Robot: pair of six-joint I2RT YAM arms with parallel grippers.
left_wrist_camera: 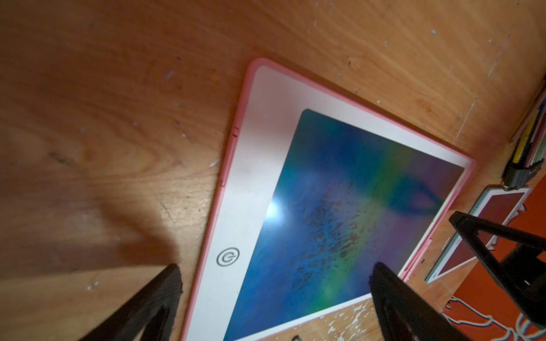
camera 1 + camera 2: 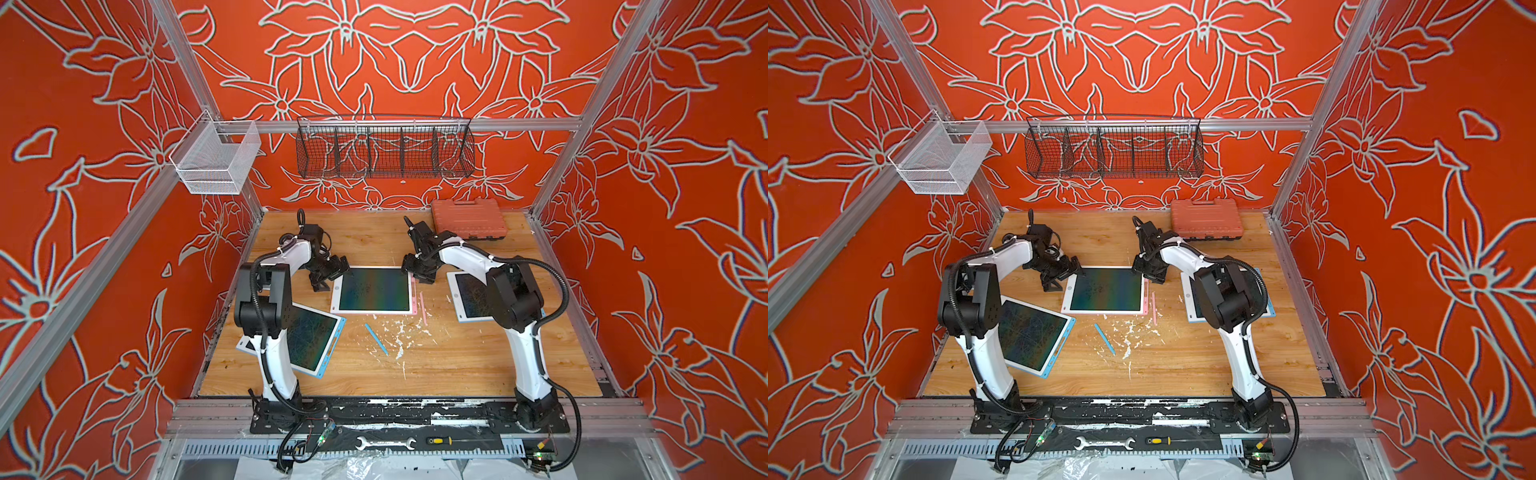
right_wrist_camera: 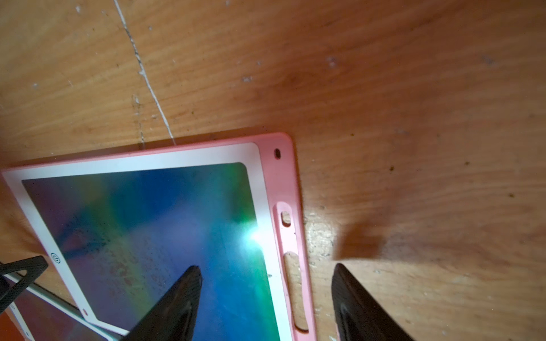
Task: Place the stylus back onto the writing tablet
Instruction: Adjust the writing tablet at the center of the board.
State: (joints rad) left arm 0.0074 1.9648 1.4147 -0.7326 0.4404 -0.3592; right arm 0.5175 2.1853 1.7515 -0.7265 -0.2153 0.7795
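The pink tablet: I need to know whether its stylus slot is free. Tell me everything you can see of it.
The pink tablet lies flat on the wooden table, mid-table. It has a pink plastic frame, a white bezel with a round button mark, and a dark iridescent screen with faint scribbles. The stylus slot along one edge is empty. The pink stylus lies on the table beside that edge. Neither open gripper visibly touches it.

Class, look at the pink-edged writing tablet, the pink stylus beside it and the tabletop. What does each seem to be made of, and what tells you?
Pink-edged writing tablet: apparently moulded plastic frame, glossy screen catching glare.
Pink stylus: likely matte plastic; too small to be sure.
Tabletop: wood or wood-look laminate, showing grain and scratches.
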